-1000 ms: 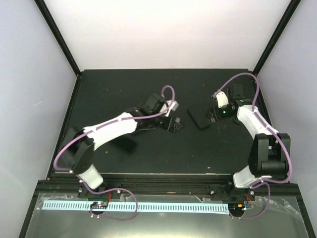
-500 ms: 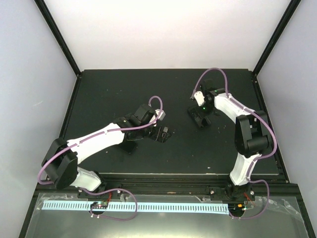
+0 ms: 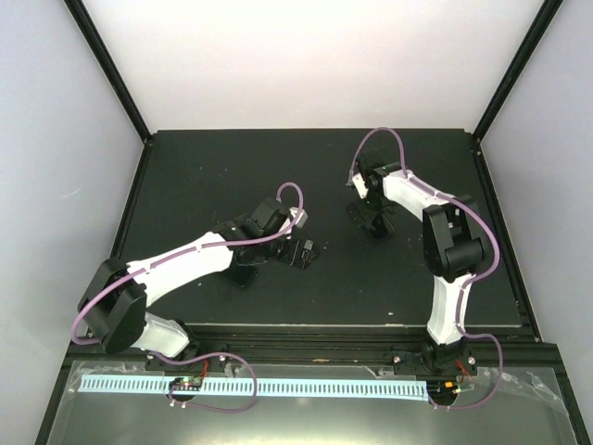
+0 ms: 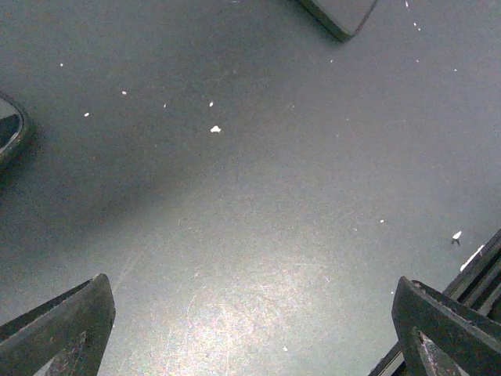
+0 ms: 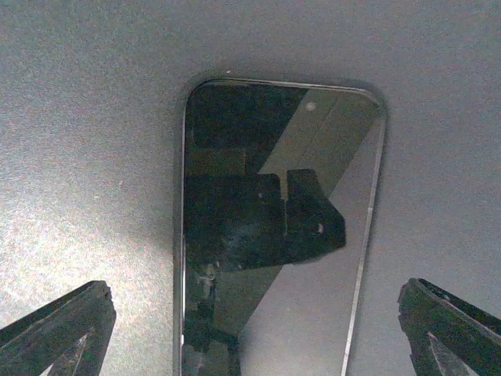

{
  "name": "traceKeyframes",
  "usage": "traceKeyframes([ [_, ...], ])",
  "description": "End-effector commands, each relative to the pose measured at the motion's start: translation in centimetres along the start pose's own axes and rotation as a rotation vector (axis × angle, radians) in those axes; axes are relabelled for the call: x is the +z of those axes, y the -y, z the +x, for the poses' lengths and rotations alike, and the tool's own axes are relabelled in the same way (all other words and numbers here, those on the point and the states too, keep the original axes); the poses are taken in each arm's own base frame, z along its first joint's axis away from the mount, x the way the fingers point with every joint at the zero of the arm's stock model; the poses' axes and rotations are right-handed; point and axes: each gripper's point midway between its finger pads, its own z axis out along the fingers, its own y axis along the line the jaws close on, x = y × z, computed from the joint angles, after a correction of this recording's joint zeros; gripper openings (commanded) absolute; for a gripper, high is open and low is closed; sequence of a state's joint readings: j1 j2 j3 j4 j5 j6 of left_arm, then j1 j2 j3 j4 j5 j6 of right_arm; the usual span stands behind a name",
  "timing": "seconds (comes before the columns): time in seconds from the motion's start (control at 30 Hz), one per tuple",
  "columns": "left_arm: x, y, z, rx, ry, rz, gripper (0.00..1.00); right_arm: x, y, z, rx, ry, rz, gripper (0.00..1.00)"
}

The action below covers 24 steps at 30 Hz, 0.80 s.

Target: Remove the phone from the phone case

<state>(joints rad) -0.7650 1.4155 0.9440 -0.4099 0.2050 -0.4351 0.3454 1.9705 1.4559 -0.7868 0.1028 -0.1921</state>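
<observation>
**Top external view.** The phone (image 3: 372,222) lay flat on the dark table (image 3: 185,176), right of centre in the frame. The right gripper (image 3: 369,211) hung directly over it, with its arm folded back on itself. The left gripper (image 3: 304,250) sat near the middle of the frame, apart from the phone. 1 dark object (image 3: 243,274) lay partly hidden under the left arm, and I could not tell what it was.

**Left wrist view.** The 2 fingers (image 4: 63,329) stood wide apart at the lower corners. Between them was only bare table flecked with white specks (image 4: 214,128), so this hand was released and empty. A rounded dark shape (image 4: 9,129) showed at the left edge. The corner of a flat dark item (image 4: 338,14) cut in at the top edge.

**Right wrist view.** The phone filled the centre of the frame, screen up and glossy, mirroring the gripper above it. The 2 fingers were spread at the lower corners, 1 on each side, and clear of the phone's long edges. This hand was also released and grasped nothing. A thin rim (image 5: 183,235) ran round the screen. I could not determine whether that rim belonged to a case.
</observation>
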Motion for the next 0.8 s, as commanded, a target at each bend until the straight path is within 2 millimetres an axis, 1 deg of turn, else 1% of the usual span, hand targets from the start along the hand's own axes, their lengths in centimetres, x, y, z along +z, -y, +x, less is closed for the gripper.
traceKeyframes([
  [0.0,-0.1,-0.1,0.0,-0.02,0.021,0.002,0.99,1.0,0.0,0.2,0.027,-0.037,0.022,1.0],
  [0.1,0.1,-0.1,0.4,-0.029,0.015,0.012,0.99,1.8,0.1,0.8,0.031,-0.065,0.038,1.0],
  [0.23,0.3,-0.3,0.6,-0.03,0.012,0.009,0.99,2.8,1.0,2.0,0.031,-0.108,0.101,1.0],
  [0.3,0.4,-0.3,0.7,-0.03,0.009,0.006,0.99,3.2,1.0,2.5,0.028,-0.129,0.105,1.0],
  [0.47,0.5,-0.3,0.8,-0.031,0.007,0.01,0.99,3.9,-0.6,3.8,0.032,-0.172,0.01,1.0],
  [0.6,0.4,-0.3,1.0,-0.034,0.011,0.017,0.99,4.0,-0.7,4.3,0.048,-0.189,-0.02,0.96],
  [0.77,-0.2,-0.2,1.2,-0.04,0.022,0.023,0.99,4.2,-1.4,5.4,0.061,-0.256,-0.114,0.91],
])
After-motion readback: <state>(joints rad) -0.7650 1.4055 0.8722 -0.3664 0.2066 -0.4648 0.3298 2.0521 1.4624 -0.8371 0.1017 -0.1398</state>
